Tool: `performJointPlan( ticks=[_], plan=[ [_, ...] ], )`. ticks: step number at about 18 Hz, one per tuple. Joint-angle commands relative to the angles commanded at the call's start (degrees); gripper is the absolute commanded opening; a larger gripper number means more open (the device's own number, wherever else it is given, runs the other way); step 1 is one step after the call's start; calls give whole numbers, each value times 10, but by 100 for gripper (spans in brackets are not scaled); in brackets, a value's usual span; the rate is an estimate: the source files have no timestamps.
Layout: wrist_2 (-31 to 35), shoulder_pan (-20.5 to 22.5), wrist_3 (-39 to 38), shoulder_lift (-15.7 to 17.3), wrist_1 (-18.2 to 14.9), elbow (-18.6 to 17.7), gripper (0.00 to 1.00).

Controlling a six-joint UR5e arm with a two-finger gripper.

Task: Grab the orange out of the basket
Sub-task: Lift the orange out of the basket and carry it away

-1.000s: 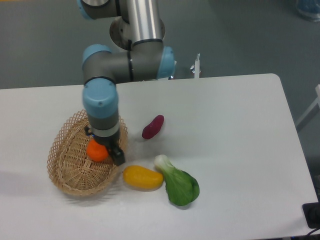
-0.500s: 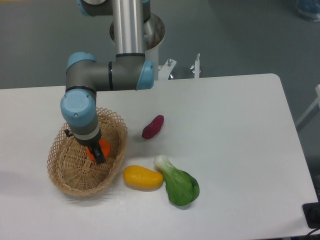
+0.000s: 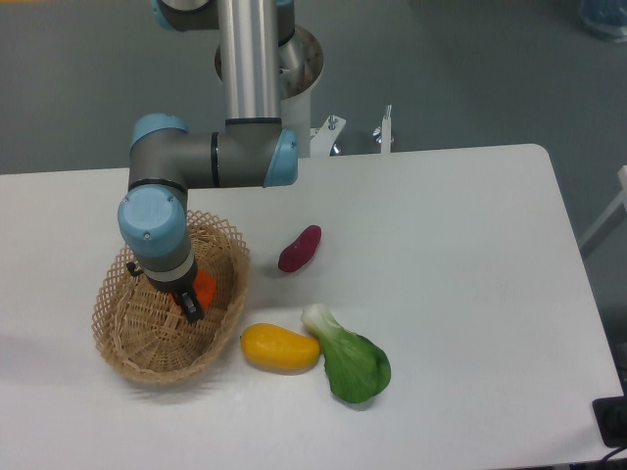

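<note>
The orange (image 3: 206, 286) lies inside the tan wicker basket (image 3: 116, 341) at the left of the table; only its right part shows. My gripper (image 3: 194, 298) is down in the basket, right at the orange. One dark finger (image 3: 189, 305) stands in front of the orange's left side. The other finger is hidden behind the wrist. I cannot see whether the jaws press on the orange.
A yellow mango-like fruit (image 3: 279, 348) lies just right of the basket. A green leafy vegetable (image 3: 349, 359) touches it on the right. A purple sweet potato (image 3: 300, 248) lies further back. The arm's elbow (image 3: 211, 160) hangs over the basket's far side.
The arm swung left and the gripper went down into the basket onto the orange. In the last half second it barely moved, and covers a little more of the orange.
</note>
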Motion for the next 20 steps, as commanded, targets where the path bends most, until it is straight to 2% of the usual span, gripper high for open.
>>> performJointPlan(
  ticks=[3,6,10,13,17,20],
  plan=[
    [0,3,-40,17,-1,5,38],
    [-1,31,-63,38,-1,7,38],
    [-7,75,-97,42,-1,26,39],
    [-7,118,-100,47,0,35,39],
    [-6,189,-46,47,8,40,39],
    [-6,238,-39,47,7,50,39]
  ],
)
